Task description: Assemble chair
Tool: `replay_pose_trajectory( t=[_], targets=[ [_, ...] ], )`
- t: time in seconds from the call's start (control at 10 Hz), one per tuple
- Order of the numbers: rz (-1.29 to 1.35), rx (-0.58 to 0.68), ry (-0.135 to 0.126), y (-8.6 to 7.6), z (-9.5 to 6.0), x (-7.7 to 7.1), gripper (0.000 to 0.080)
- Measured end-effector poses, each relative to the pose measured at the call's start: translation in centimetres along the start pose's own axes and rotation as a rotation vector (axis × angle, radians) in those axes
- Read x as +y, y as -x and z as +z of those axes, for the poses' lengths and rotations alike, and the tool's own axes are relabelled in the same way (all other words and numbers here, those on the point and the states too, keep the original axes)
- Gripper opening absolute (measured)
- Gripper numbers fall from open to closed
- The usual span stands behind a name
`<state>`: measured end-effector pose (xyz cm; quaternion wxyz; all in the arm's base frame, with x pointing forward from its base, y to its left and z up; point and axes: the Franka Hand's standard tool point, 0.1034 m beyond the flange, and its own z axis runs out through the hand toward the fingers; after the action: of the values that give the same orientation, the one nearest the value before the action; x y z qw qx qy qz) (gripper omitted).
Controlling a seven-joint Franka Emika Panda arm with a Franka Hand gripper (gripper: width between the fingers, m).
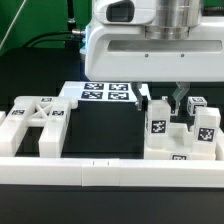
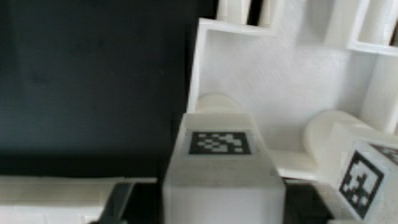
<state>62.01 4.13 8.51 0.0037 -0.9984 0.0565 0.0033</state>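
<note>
The chair lies in loose glossy white pieces. An X-braced frame (image 1: 40, 125) rests on the exterior view's left. On the right stands a cluster of tagged pieces (image 1: 182, 148), among them a small cube (image 1: 205, 125). My gripper (image 1: 162, 100) hangs over this cluster, shut on an upright white chair piece (image 1: 157, 122) with a rounded end. In the wrist view that chair piece (image 2: 217, 140) fills the gap between my dark fingers (image 2: 135, 202), its tag facing the camera, with my gripper (image 2: 214, 206) around its near end. A second tagged piece (image 2: 356, 150) stands just beside it.
The marker board (image 1: 106, 93) lies flat behind the pieces. A long plain white rail (image 1: 100, 172) runs along the front. The black tabletop (image 2: 89, 90) shows beside the held piece, and a white slotted part (image 2: 294, 55) lies beyond it.
</note>
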Motion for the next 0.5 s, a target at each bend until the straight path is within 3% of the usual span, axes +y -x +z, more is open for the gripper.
replay_pose_trajectory(
  t=[0.5],
  targets=[
    [0.570,-0.005,-0.039,0.01,0.11,-0.61,0.0284]
  ],
)
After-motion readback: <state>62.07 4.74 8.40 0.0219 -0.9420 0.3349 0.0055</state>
